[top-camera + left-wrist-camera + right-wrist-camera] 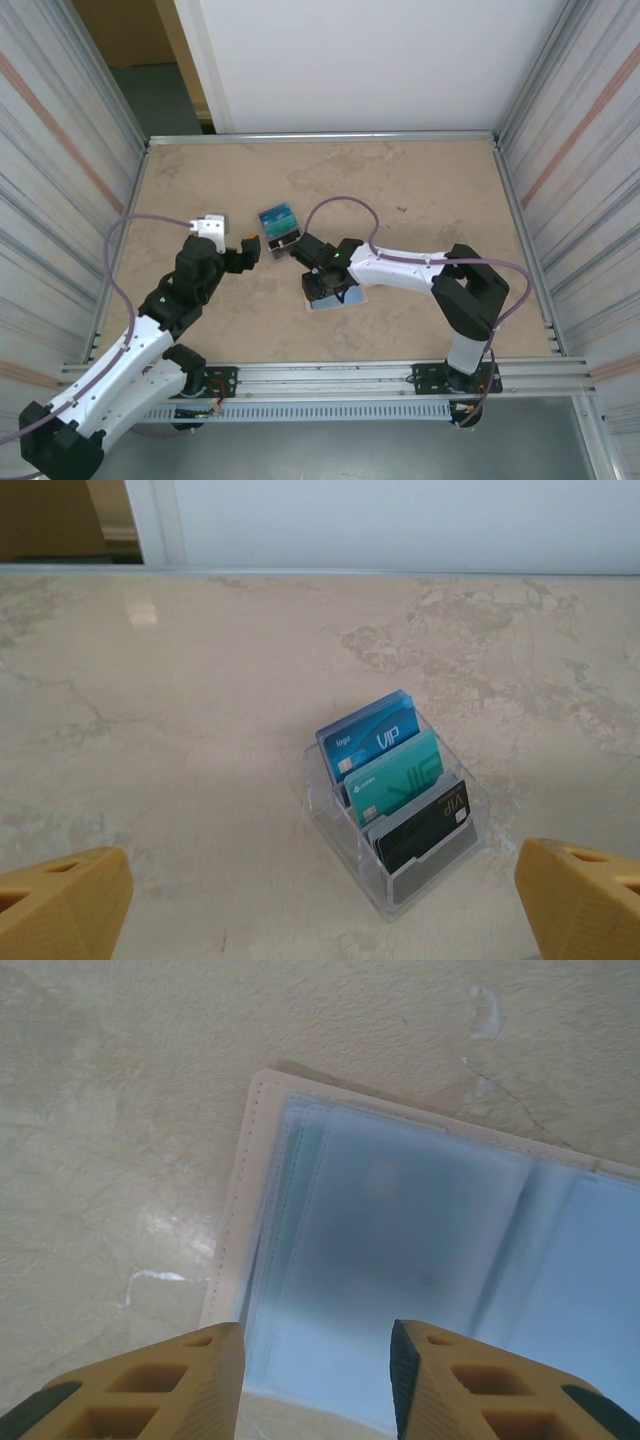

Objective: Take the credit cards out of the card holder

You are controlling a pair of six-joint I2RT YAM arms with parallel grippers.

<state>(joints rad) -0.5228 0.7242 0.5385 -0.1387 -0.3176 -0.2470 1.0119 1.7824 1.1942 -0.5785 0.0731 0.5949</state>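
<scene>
Your right gripper (pixel 312 1365) sits nearest the lens: both yellow fingers point down over the near edge of the card holder (pixel 400 1210), jaws half drawn together with pale lining showing in the gap. Whether they pinch a sleeve or a card edge you cannot tell; the view is blurred. Holder lies spread open and flat, beige stitched rim at 9 o'clock, pale blue pockets running off toward 3 o'clock. On the table (pixel 450 190) it sits just toward 6 o'clock of centre, under that gripper. Pockets look pale; no card face is readable in them. Note the clear tray (pixel 430 868) at 10 o'clock of the holder, near but apart, with a blue card (pixel 375 738), teal card (pixel 400 775) and black card (pixel 425 825) upright in its slots. Your left gripper (pixel 320 905) hangs at 8 o'clock of the tray, released, fingers spread wide, nothing between. Judgement: step in hand is a pick at the holder, likely late in the task with three cards out. Next move calls for a shallow pinch on a card edge alone, then a slide out along the pocket mouth; catch the flap and the whole holder lifts. Room: bare table wide at 12 o'clock; tray and left arm crowd 10 o'clock; ribbed walls (pixel 60 150) well apart.
</scene>
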